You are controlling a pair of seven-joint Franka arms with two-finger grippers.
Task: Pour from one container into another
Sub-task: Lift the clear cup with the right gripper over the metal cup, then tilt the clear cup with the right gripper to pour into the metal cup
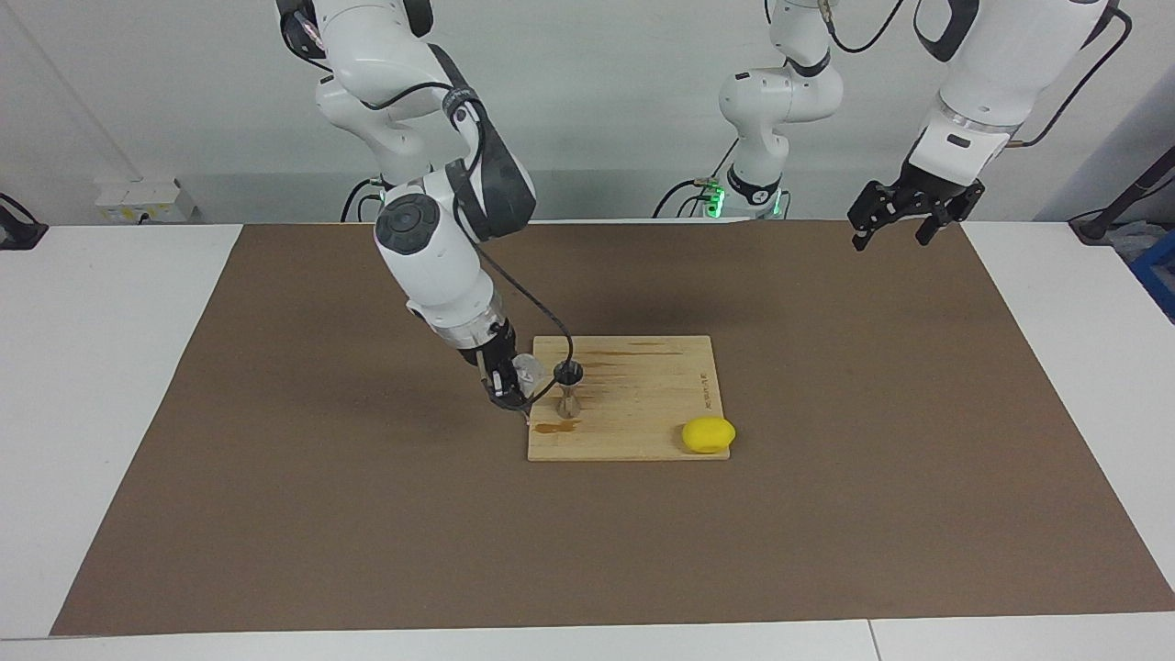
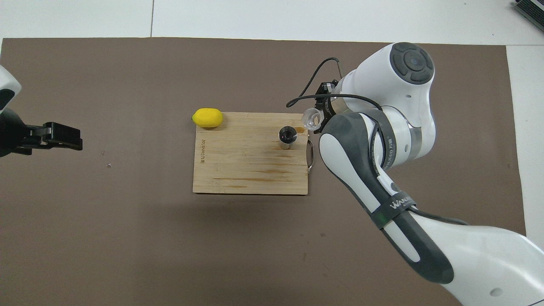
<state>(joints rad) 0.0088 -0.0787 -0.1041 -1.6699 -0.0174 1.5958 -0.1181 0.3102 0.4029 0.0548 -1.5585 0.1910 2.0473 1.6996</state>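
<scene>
Currently the small clear cylindrical cup, tilted, hangs beside the shiny steel hourglass jigger on the wooden cutting board, positioned for pouring; the right gripper clamps it; the left gripper waits, fingers apart

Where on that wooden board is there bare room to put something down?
The cutting board is bare between the lemon at one corner and the steel jigger. The crowded spot is beside the jigger, where the right end effector holds the clear cup.
</scene>
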